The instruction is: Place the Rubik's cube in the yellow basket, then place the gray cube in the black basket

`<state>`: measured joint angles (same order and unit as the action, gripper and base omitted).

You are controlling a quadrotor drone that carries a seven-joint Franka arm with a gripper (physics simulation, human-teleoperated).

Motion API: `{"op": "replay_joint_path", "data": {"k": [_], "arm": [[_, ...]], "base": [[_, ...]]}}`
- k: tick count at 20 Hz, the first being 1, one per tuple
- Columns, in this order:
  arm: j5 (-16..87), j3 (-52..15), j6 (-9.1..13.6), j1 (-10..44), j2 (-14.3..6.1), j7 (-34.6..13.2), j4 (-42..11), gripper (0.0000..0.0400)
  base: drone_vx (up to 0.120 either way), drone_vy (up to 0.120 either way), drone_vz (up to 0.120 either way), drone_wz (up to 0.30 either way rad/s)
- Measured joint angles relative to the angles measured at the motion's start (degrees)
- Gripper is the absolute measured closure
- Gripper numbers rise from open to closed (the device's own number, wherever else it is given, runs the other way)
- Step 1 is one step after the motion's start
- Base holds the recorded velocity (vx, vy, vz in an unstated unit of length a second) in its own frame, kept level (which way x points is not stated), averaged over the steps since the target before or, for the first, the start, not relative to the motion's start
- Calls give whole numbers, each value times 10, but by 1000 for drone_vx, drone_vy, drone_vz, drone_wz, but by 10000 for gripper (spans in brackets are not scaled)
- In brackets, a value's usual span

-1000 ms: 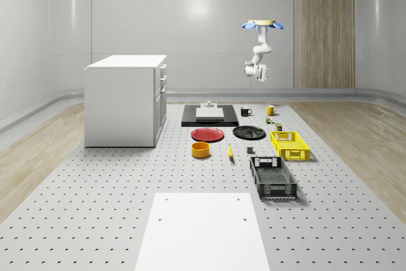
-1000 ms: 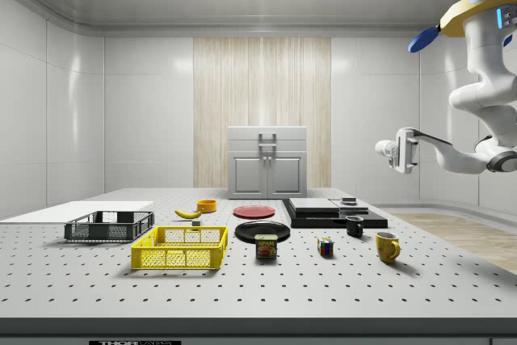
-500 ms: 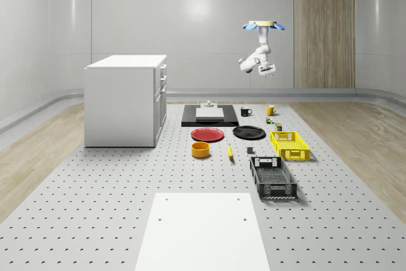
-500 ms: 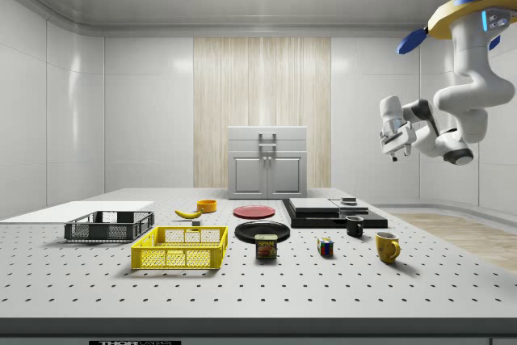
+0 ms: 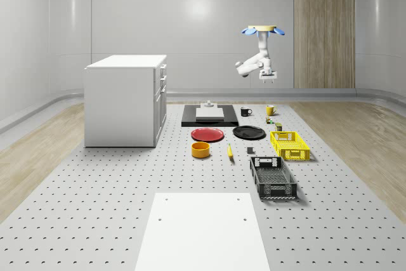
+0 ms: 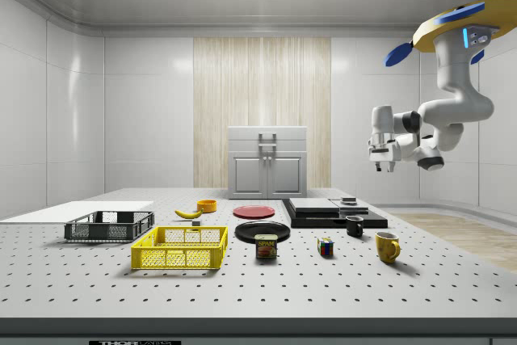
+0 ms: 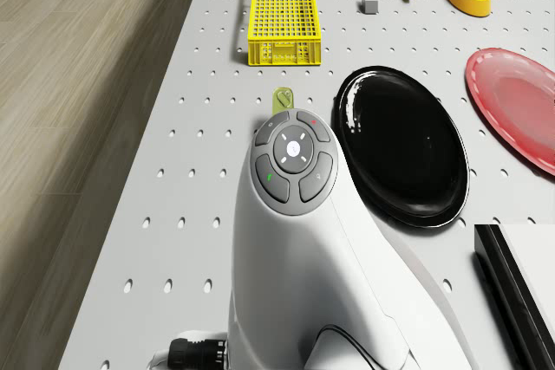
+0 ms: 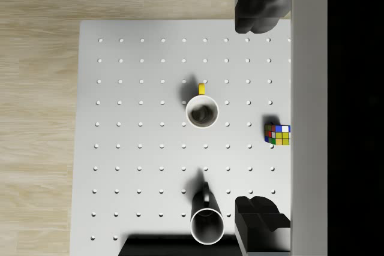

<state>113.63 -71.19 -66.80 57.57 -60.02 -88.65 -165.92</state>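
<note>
Rubik's cube (image 6: 325,247) sits on the worktop (image 5: 95,207) at the far right, between a can (image 6: 266,246) and the yellow mug (image 6: 387,246), near the yellow basket (image 5: 289,145). High above the mugs hovers the drone (image 5: 262,30); its gripper (image 8: 258,112) points down, fingers (image 8: 259,4) spread, holding nothing.

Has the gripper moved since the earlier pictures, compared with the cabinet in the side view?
Yes. The gripper has turned to point downward and shifted slightly toward the cabinet, hanging high above the yellow mug.
</note>
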Motion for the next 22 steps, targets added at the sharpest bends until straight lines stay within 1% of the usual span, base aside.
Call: {"op": "replay_joint_path", "data": {"k": [5,8,9,18,22], "arm": [[-3,-10,-6,17,-18,-13,0,0],[-7,-15,-13,23,-27,-18,1,0],[-8,-16,-15,25,-31,-20,1,0],[-22,-26,-38,38,-58,-31,3,0],[-28,-30,-48,42,-70,-35,3,0]], "base": [[120,-8,-120,0],[120,-120,-120,0],[120,-40,-120,0],[120,0,-120,0],[120,-90,-120,0]]}}
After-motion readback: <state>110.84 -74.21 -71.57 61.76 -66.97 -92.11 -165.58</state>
